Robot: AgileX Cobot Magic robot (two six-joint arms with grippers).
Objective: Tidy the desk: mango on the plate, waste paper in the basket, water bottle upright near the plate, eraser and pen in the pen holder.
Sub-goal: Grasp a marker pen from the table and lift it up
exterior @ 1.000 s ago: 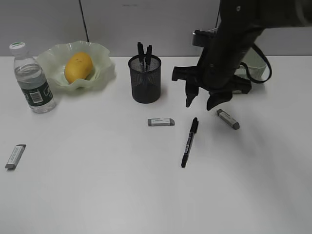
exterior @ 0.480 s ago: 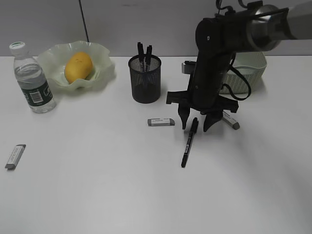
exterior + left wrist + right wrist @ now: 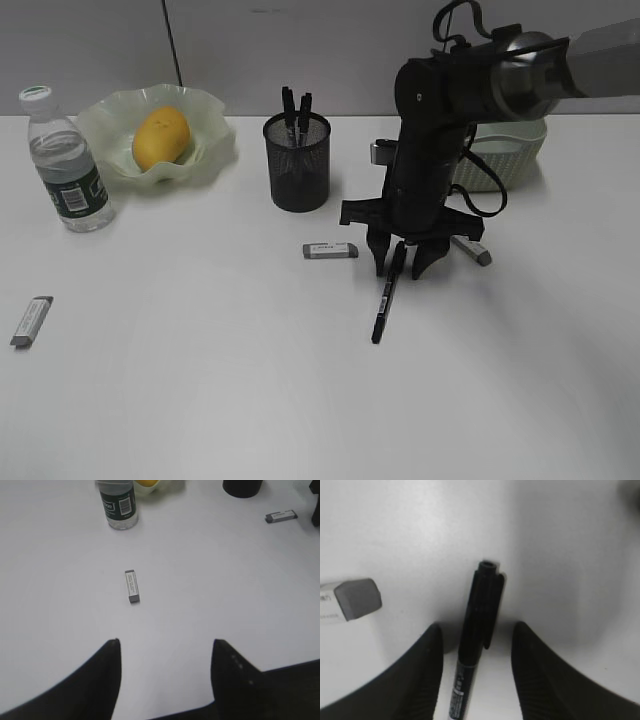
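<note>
A black pen point(image 3: 385, 300) lies on the white desk point(image 3: 200, 400). My right gripper point(image 3: 400, 265) stands open over its cap end, one finger on each side, with gaps showing in the right wrist view around the pen point(image 3: 479, 625). The mango point(image 3: 161, 137) rests in the wavy green plate point(image 3: 215, 130). The water bottle point(image 3: 65, 170) stands upright left of the plate. The black mesh pen holder point(image 3: 297, 165) holds pens. Erasers lie at mid-desk point(image 3: 330, 250), right point(image 3: 470, 250) and left point(image 3: 31, 321). My left gripper point(image 3: 166, 641) hangs open short of the left eraser point(image 3: 132, 585). The waste paper is out of view.
The green basket point(image 3: 510, 150) sits at the back right, partly behind my right arm. The mid-desk eraser point(image 3: 352, 598) lies just left of my right gripper's left finger. A grey wall runs along the desk's far edge.
My right gripper came down and to the left from near the right eraser, and its fingers now straddle the pen's cap end at the desk surface. Nothing else moved.
</note>
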